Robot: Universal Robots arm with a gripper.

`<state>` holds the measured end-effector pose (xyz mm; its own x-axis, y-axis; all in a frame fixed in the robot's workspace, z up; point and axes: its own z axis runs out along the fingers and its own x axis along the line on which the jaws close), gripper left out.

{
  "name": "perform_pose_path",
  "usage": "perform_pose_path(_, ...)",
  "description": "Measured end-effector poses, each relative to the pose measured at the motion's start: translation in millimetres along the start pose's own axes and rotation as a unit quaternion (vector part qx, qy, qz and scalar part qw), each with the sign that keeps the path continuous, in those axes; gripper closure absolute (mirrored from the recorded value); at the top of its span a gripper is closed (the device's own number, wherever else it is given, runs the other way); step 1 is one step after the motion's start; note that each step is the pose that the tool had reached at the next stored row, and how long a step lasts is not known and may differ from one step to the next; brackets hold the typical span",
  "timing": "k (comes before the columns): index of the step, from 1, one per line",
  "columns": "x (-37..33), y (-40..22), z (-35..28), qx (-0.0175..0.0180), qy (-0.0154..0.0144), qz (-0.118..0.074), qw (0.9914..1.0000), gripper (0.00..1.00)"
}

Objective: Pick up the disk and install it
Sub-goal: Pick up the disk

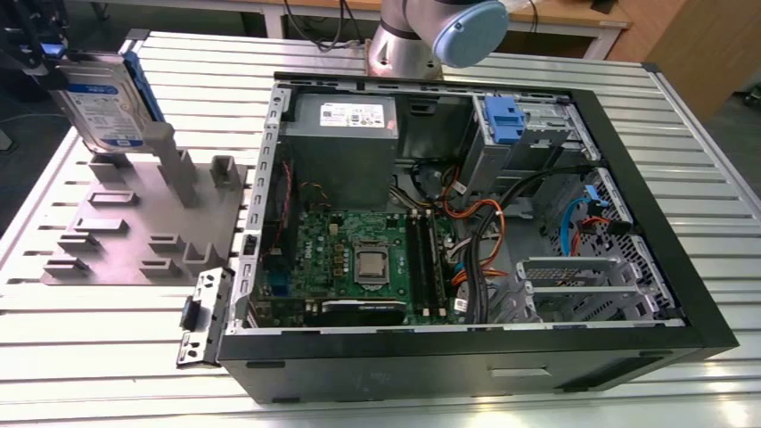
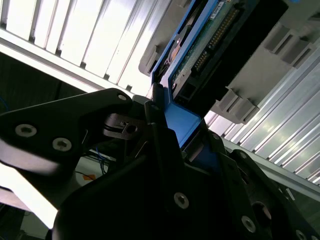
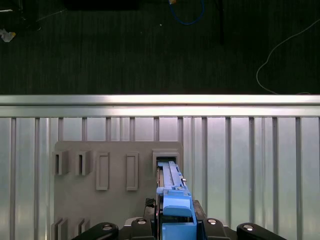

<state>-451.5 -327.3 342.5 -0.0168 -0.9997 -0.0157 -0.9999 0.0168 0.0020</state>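
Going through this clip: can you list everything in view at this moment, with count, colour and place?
disk: one, silver with a white-and-blue label and blue bracket, upright over the fixture plate at the exterior view's left
fixture plate: one, grey, slotted, on the table beside the case
computer case: one, black, open, lying on the table
power supply: one, grey, in the case's far corner
circuit board: one, green, on the case floor
cables: several, orange, black and blue, inside the case
latch: one, blue, at the case's drive bay
table: one, silver, slatted, under everything
arm: one, silver with a pale blue cap, behind the case
gripper: one, black, shut on the disk's blue bracket
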Motion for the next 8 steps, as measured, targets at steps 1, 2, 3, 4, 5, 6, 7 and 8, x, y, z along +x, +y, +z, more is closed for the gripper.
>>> perform_pose_path(1, 0.0, 0.0, -0.3, 0.0000, 0.0000, 0.000, 1.00000, 0.64)
perform_pose_path(2, 0.0, 0.0, -0.5, 0.0000, 0.0000, 0.000, 1.00000, 0.64)
perform_pose_path(3, 0.0, 0.0, -0.7, 0.0000, 0.0000, 0.000, 1.00000, 0.64)
perform_pose_path(4, 0.0, 0.0, -1.2, 0.0000, 0.0000, 0.000, 1.00000, 0.64)
perform_pose_path(5, 0.0, 0.0, -2.1, -0.0001, 0.0000, 0.000, 1.00000, 0.64)
perform_pose_path(6, 0.0, 0.0, -2.3, 0.0000, 0.0000, 0.000, 1.00000, 0.64)
perform_pose_path(7, 0.0, 0.0, -2.4, 0.0000, 0.0000, 0.000, 1.00000, 0.64)
perform_pose_path(8, 0.0, 0.0, -2.7, 0.0000, 0.0000, 0.000, 1.00000, 0.64)
